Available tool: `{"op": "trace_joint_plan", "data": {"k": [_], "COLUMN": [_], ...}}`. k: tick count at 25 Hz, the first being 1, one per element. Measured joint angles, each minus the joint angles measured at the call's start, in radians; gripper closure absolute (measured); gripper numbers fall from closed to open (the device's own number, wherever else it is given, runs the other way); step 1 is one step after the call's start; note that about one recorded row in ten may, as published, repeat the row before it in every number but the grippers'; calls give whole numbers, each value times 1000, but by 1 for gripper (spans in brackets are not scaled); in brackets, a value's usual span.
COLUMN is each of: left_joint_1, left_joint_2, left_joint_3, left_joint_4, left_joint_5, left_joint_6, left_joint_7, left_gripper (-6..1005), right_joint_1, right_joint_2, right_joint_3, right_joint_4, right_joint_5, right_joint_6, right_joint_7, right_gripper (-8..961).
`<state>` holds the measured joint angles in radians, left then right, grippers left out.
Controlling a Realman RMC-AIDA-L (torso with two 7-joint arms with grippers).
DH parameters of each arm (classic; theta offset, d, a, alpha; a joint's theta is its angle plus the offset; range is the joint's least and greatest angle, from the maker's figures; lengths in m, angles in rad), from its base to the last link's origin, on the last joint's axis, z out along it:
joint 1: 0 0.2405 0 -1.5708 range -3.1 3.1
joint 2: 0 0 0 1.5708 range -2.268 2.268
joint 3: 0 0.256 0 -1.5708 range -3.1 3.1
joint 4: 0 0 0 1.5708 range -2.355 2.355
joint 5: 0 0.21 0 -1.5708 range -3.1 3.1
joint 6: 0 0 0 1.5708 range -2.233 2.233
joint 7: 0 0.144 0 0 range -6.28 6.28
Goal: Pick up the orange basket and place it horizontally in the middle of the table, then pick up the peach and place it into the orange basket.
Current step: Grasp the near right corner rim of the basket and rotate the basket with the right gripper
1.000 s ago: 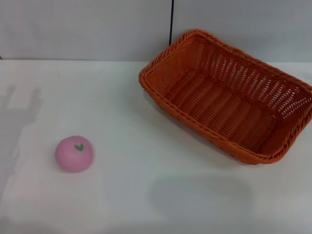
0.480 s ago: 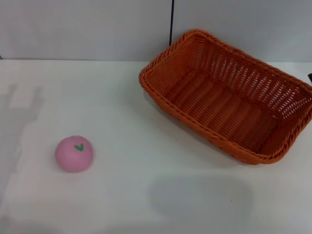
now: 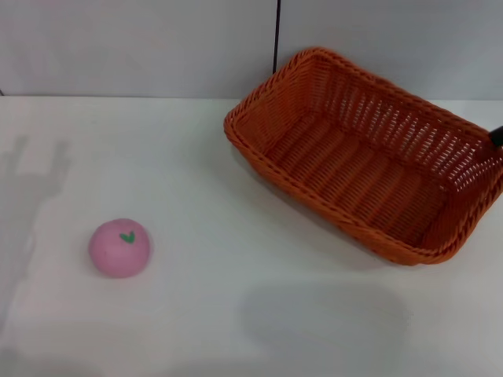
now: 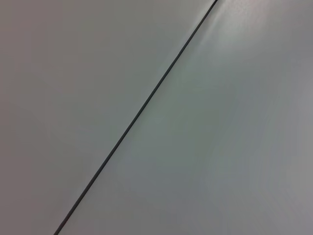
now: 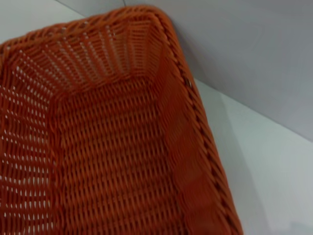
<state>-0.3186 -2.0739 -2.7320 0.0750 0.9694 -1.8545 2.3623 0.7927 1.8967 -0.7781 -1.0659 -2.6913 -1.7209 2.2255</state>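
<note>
The orange basket [image 3: 369,153] stands empty at the back right of the white table [image 3: 236,314], set at a slant with one corner toward the wall. Its woven floor and braided rim fill the right wrist view, orange basket [image 5: 102,147]. The pink peach [image 3: 119,247], with a green leaf mark on top, rests at the front left, well apart from the basket. A dark tip of my right gripper [image 3: 497,136] shows at the right edge, just above the basket's far right rim. My left gripper is out of view.
A grey wall with a dark vertical seam [image 3: 277,35] runs behind the table, close to the basket's back corner. In the left wrist view there is only grey wall with a seam [image 4: 137,117]. Arm shadows lie on the table's left side.
A dark tip of my right gripper has come into the head view at the right edge by the basket's rim. Basket and peach have not moved.
</note>
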Motion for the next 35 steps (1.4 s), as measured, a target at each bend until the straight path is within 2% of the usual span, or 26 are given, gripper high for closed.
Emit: {"op": "trace_joint_plan", "data": {"k": [5, 7, 8, 10, 21, 32, 35], "left_joint_1": [0, -1, -1, -1, 7, 7, 7], "left_joint_2": [0, 0, 0, 0, 0, 0, 0], "left_joint_3": [0, 0, 0, 0, 0, 0, 0], "left_joint_4": [1, 2, 2, 2, 2, 2, 2], "left_joint_5": [0, 0, 0, 0, 0, 0, 0], "left_joint_6": [0, 0, 0, -2, -2, 0, 0], "left_joint_7": [0, 0, 0, 0, 0, 0, 0], "left_gripper": [185, 185, 185, 185, 184, 184, 185], "right_joint_1": [2, 7, 7, 14, 18, 9, 7], "right_joint_2": [12, 31, 31, 48, 62, 65, 65], "right_joint_3": [-26, -52, -52, -62, -61, -47, -37], "right_joint_4": [35, 51, 51, 67, 132, 124, 117], "right_joint_5": [-31, -73, -73, -97, -93, -90, -82], "right_joint_6": [34, 66, 66, 99, 173, 184, 184], "right_joint_7": [0, 0, 0, 0, 0, 0, 0], "right_gripper": [365, 366, 366, 366, 368, 554, 662]}}
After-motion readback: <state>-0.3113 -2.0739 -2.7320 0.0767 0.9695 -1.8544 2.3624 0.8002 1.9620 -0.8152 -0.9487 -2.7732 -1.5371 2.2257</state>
